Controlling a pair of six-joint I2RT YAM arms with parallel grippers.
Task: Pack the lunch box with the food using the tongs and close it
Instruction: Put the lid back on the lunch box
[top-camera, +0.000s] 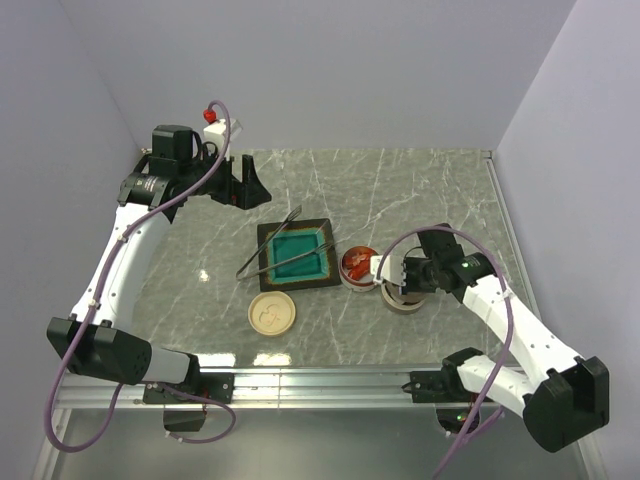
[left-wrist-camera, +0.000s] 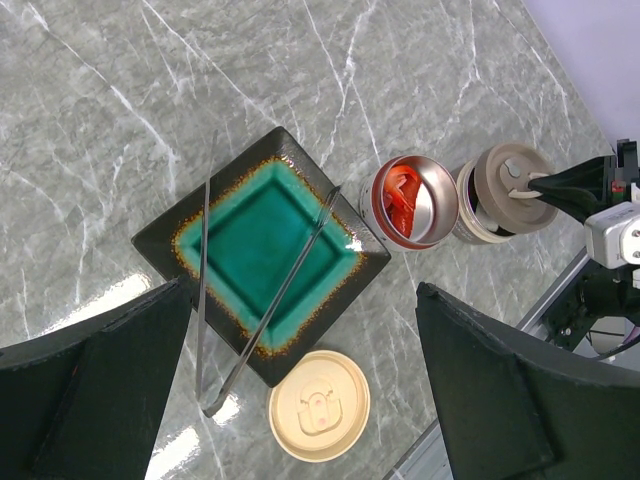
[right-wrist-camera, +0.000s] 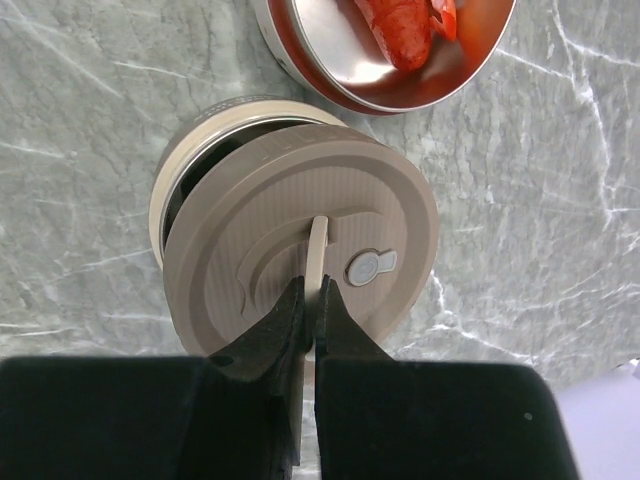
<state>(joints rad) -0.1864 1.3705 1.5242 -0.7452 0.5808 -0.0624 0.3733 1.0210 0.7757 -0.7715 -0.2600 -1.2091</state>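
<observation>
The lunch box stands in two round parts right of the teal tray (top-camera: 297, 255). One is a red-walled steel bowl (top-camera: 358, 265) holding red-orange food (right-wrist-camera: 400, 35). The other is a cream-rimmed pot (right-wrist-camera: 190, 165) with a taupe lid (right-wrist-camera: 300, 230) sitting off-centre on it. My right gripper (right-wrist-camera: 312, 300) is shut on the lid's upright cream handle (right-wrist-camera: 319, 245). The silver tongs (left-wrist-camera: 265, 310) lie slantwise across the tray, their joined end on the table by its near-left corner. My left gripper (top-camera: 240, 183) hangs open at the back left, high above the tray, with nothing between its fingers (left-wrist-camera: 100, 390).
A cream round lid (top-camera: 272, 312) lies flat on the marble table in front of the tray. Grey walls close in the back and both sides. A metal rail (top-camera: 330, 378) runs along the near edge.
</observation>
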